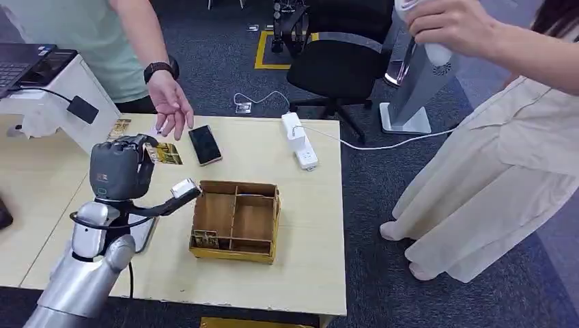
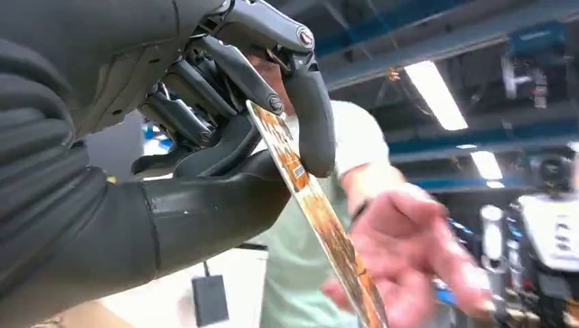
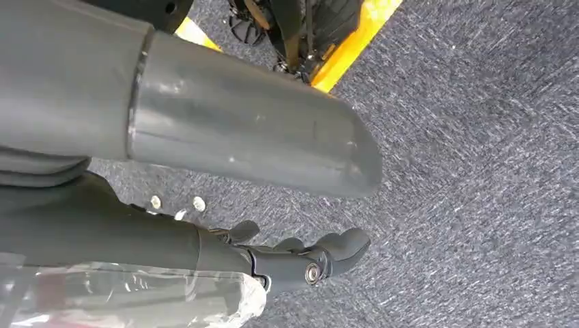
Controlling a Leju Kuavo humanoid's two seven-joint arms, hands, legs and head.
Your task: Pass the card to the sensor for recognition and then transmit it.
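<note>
A gold-patterned card (image 2: 311, 205) is pinched between the thumb and the dark fingers (image 2: 311, 116) of the left hand (image 1: 121, 167), which is raised above the pale wooden table (image 1: 300, 266) at about nine o'clock in the head view. The card's edge is seen projecting from the hand at two o'clock, toward a person's open hand (image 1: 171, 102) that is held just beyond it. A dark phone (image 1: 205, 144) is laid flat on the table between two and three o'clock of the robot's hand, and a compartmented wooden box (image 1: 235, 220) is placed at four o'clock of it, with a small card stood in its near left compartment. A white power strip (image 1: 299, 141) is found toward the table's far edge. The right hand (image 3: 300, 256) is seen hanging over grey carpet, its fingers loosely curled and parted, with nothing held.
</note>
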